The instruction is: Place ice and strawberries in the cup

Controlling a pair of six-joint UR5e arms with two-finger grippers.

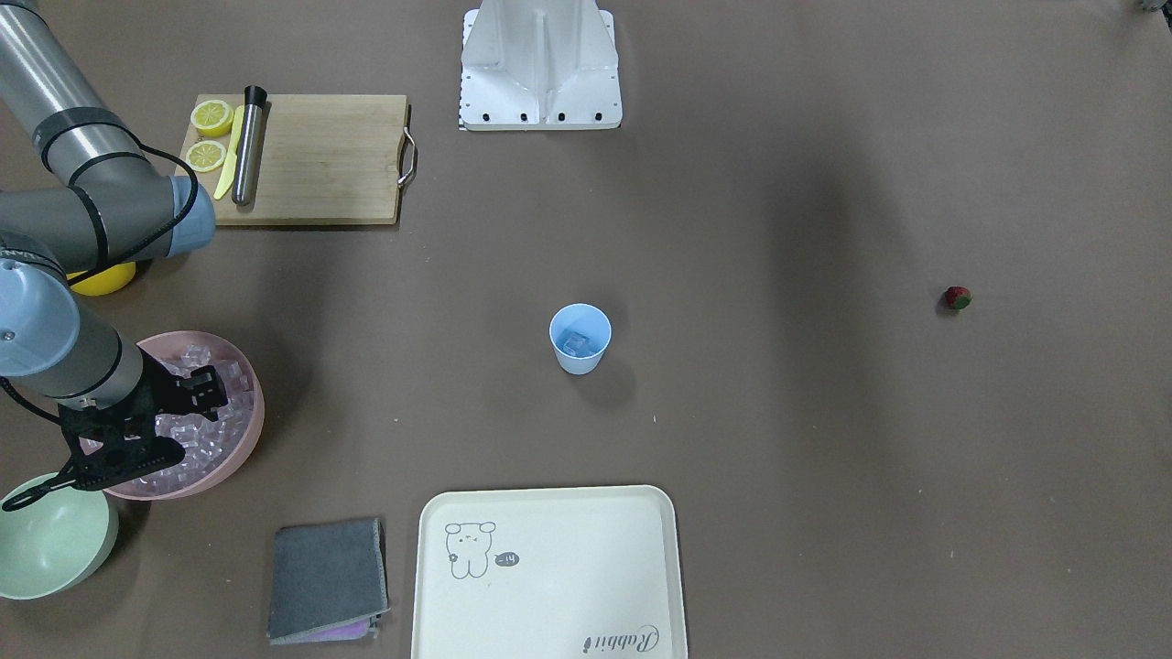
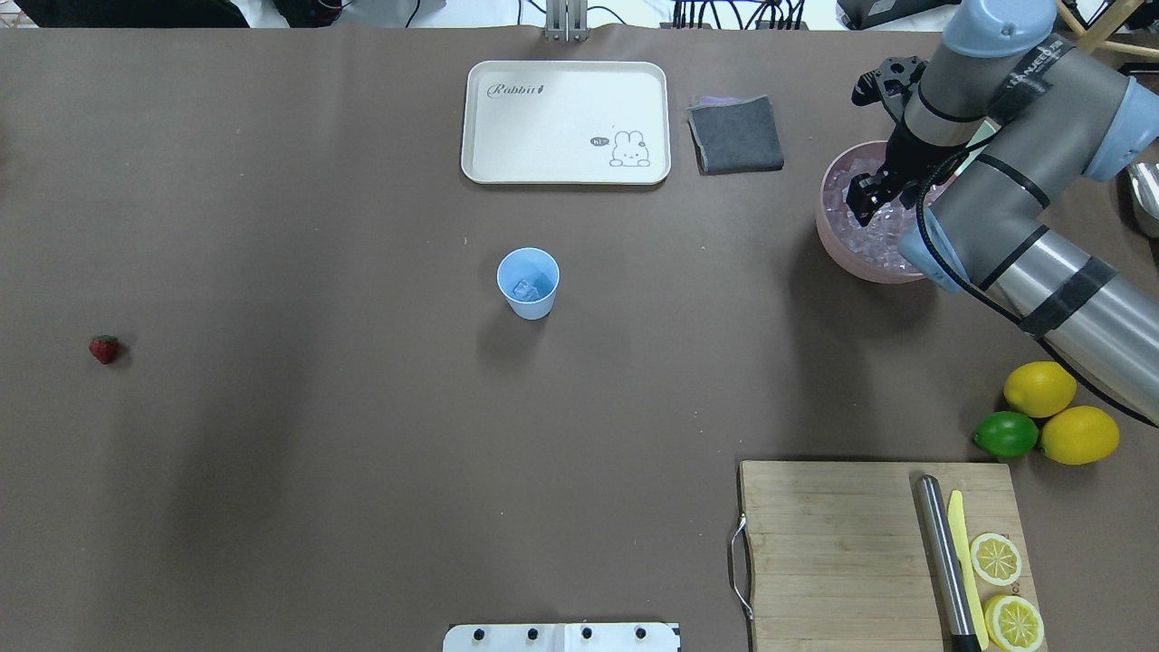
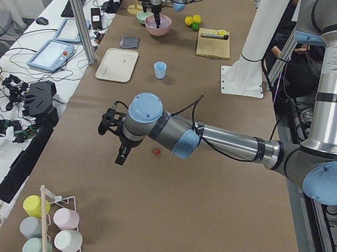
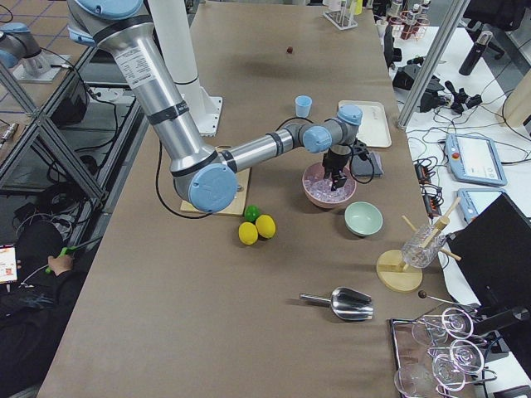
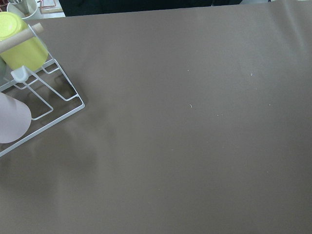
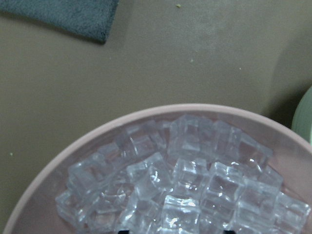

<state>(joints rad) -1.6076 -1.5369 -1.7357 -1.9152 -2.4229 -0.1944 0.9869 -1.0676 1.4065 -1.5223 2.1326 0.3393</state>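
Observation:
The light-blue cup stands upright mid-table with an ice cube inside; it also shows in the overhead view. My right gripper hangs open over the pink bowl, which is full of ice. Its fingertips sit just above the cubes and hold nothing. The strawberry lies alone on the far left of the table. My left gripper hovers above the table near the strawberry. I cannot tell whether it is open or shut. The left wrist view shows no strawberry.
A cream tray and a grey cloth lie beyond the cup. A cutting board holds lemon slices, a yellow knife and a steel muddler. Two lemons and a lime lie near the right arm. A green bowl stands beside the pink bowl. A wire cup rack stands by the left gripper.

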